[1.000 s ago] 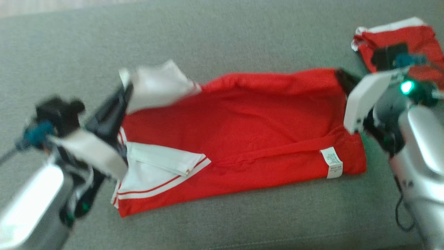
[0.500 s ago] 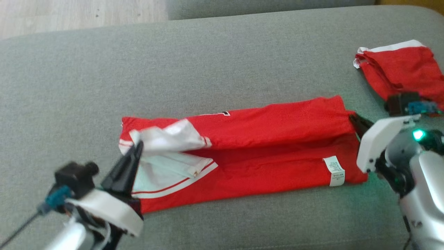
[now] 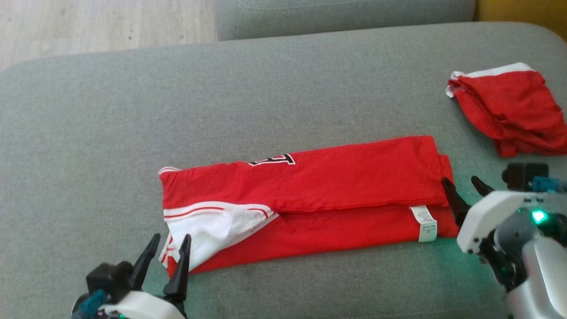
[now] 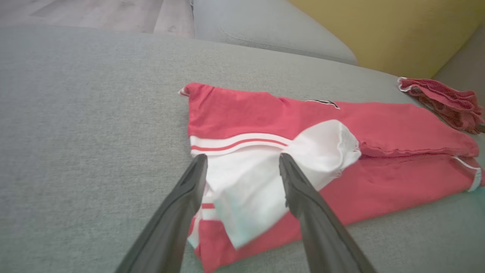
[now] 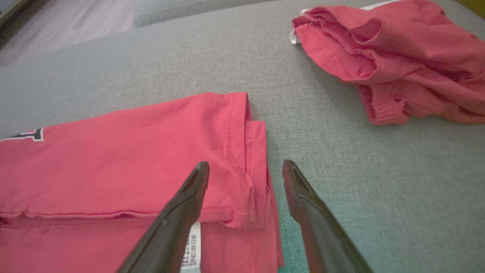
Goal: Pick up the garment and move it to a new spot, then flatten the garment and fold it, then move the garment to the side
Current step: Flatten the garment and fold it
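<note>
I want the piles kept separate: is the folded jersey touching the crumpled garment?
Apart. The head view shows bare grey cushion between the folded jersey and the crumpled garment.

two garments [image 3: 336, 190] [image 3: 509, 110], two pincers [image 3: 171, 239] [image 3: 458, 179]

Grey fabric sofa seat [image 3: 283, 84]; second grey cushion [image 3: 345, 17] past its far edge, pale wood floor [image 3: 106, 26] far left, yellow wall [image 3: 522, 11] far right.
</note>
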`<state>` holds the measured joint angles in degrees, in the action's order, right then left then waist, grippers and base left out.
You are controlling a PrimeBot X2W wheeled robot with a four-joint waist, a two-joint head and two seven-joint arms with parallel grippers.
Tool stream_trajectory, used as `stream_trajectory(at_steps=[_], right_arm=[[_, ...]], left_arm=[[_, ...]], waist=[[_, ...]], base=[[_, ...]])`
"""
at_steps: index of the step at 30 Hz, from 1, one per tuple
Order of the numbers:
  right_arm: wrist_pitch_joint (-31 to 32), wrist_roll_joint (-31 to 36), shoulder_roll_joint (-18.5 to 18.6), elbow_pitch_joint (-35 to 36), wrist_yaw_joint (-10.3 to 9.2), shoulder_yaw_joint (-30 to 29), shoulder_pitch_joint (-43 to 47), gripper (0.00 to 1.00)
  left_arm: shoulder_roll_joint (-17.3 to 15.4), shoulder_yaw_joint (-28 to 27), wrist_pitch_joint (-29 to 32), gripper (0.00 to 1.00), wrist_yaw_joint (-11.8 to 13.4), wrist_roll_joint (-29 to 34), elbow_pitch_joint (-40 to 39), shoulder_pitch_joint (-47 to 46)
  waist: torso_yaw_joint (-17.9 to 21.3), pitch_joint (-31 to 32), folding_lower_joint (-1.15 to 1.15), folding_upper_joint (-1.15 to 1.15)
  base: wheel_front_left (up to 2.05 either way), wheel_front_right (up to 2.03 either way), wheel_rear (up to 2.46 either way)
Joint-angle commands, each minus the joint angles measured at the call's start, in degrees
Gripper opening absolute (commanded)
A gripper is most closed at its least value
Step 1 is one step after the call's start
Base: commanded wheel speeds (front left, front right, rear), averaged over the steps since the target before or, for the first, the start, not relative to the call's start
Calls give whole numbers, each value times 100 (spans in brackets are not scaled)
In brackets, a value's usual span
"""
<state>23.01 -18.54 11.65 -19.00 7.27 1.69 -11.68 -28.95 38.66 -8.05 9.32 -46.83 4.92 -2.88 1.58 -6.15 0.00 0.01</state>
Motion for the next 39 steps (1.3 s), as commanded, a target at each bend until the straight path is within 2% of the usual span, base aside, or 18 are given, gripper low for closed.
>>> stream_trajectory(at_steps=[1, 7, 16, 23, 30, 36, 37, 38, 39], right_arm=[[-124, 42, -45, 299, 22, -16, 24, 100], [-232, 87, -325, 765, 22, -426, 466, 100], [26, 236, -385, 967, 22, -772, 546, 100], [57, 456, -296, 325, 22, -973, 152, 100], [-50, 644, -276, -672, 22, -1171, -247, 100], [-129, 697, -313, -1324, 22, -1148, -331, 100], [-130, 684, -320, -1386, 22, -1118, -322, 91], [-132, 670, -326, -1435, 22, -1091, -311, 47], [-133, 655, -331, -1473, 22, -1056, -301, 29]], left_arm=[[-32, -289, -182, 100, 99, 14, -53, -123], [194, -462, -502, 100, 307, 52, 139, 10], [386, -824, -666, 100, 683, 322, -41, 111], [449, -1008, -687, 100, 745, 493, -206, 163], [447, -1136, -691, 100, 825, 601, -321, 225], [454, -1175, -693, 100, 814, 652, -337, 261], [455, -1179, -693, 100, 818, 661, -344, 270], [455, -1180, -693, 100, 825, 672, -352, 280], [457, -1182, -693, 100, 836, 681, -363, 290]], waist=[[-22, 69, 0, -1], [-84, 267, 0, -1], [-219, 383, 0, -1], [-498, 261, 0, -1], [-826, 146, 0, -1], [-1012, 140, 0, -1], [-1022, 149, 0, -1], [-1026, 158, 0, -1], [-1023, 170, 0, -1]], base=[[0, 0, 0], [0, 0, 0], [0, 0, 0], [0, 0, 0], [0, 0, 0], [0, 0, 0], [0, 0, 0], [0, 0, 0], [0, 0, 0]])
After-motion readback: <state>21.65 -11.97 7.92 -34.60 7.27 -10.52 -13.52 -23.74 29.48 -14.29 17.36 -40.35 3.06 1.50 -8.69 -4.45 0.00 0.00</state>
